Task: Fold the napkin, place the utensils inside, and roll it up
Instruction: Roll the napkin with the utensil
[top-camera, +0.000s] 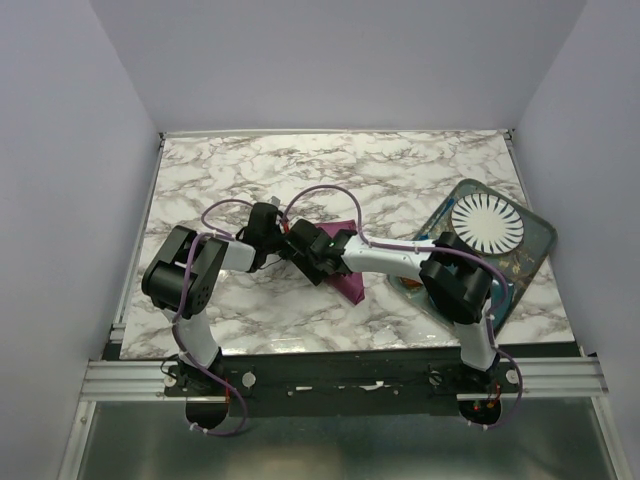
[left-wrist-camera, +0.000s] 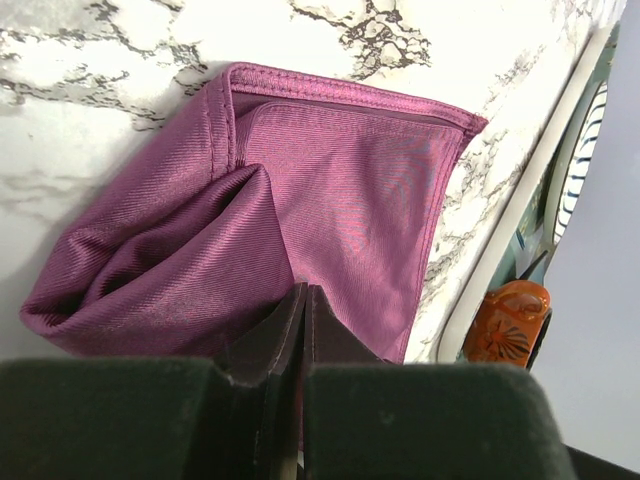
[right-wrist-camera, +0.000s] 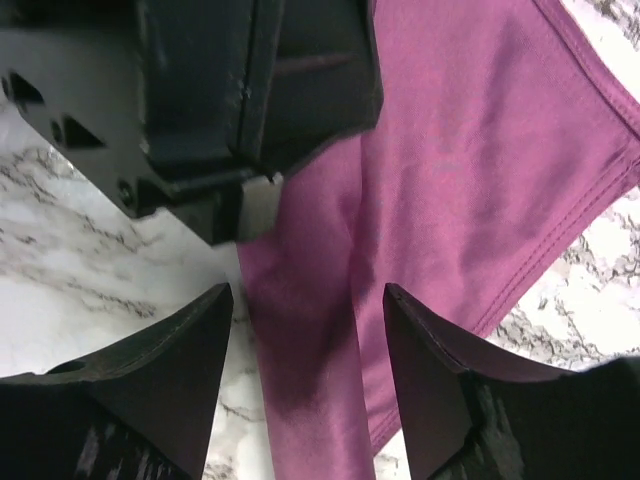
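- The plum-purple soft cloth napkin lies folded and partly bunched on the white, grey-veined marble tabletop, near the table's middle and close to the teal-blue flat mat.
- The left gripper is clenched, its two dark fingers pinching a raised crease of the napkin.
- The right gripper is released, jaws spread to either side of a strip of the napkin, right beside the left gripper.
- A small orange-rimmed cup and a round white plate with dark radial stripes sit on the mat.
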